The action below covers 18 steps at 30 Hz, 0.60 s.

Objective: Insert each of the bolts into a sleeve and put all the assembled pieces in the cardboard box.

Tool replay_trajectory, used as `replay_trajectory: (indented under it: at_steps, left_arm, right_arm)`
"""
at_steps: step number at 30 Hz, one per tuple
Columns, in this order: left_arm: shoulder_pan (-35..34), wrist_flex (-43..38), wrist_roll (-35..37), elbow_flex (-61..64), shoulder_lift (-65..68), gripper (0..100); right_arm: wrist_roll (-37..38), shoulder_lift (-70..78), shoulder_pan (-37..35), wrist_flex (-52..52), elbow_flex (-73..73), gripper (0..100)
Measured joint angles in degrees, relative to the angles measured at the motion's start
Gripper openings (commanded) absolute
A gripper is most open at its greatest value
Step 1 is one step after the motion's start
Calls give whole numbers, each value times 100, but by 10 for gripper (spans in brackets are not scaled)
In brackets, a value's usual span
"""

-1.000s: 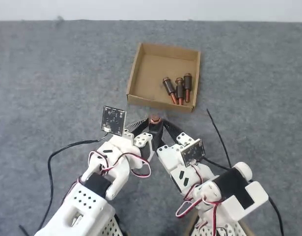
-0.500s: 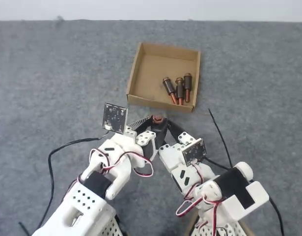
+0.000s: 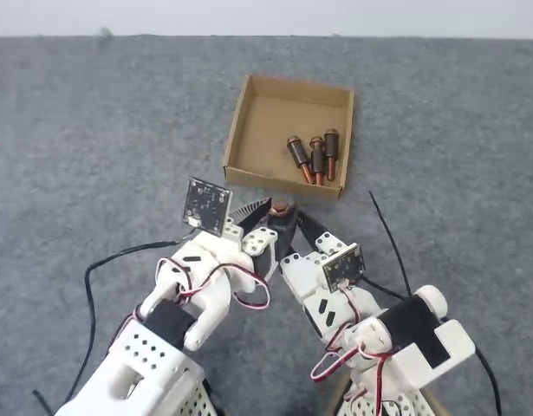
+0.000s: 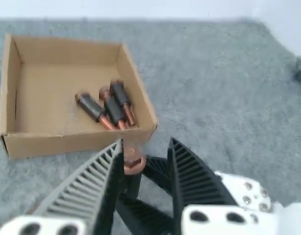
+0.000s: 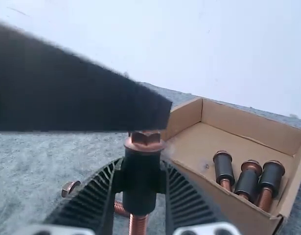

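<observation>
While three assembled pieces already lie in the right half of the cardboard box, a fourth hangs just short of the box's near wall. Left gripper: jaws apart, one fingertip by the bolt head. Right gripper: clamped on the sleeve, bolt seated through. Judged left: box this piece; a loose bolt waits nearby. Worktop grey carpet; white wall beyond the box.

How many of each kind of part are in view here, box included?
Sleeved bolts: 4, three in the cardboard box, one held by the right gripper.
Loose bolt: 1.
Cardboard box: 1.
Total: 6.
</observation>
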Motion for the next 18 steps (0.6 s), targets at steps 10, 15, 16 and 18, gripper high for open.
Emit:
replay_trajectory:
  at_steps: [10, 15, 16, 18]
  left_arm:
    - [0, 185, -299, -18, -457, 137]
    - [-53, 941, -299, -18, -1749, 137]
    - [-158, 1090, -299, -18, -2040, 137]
    - [-440, 1301, -299, -18, -2576, 137]
  right_arm:
    - [0, 0, 88, 0, -9, 6]
    - [0, 0, 149, 0, -35, 6]
    - [0, 0, 158, 0, -35, 6]
    - [0, 0, 158, 0, -35, 6]
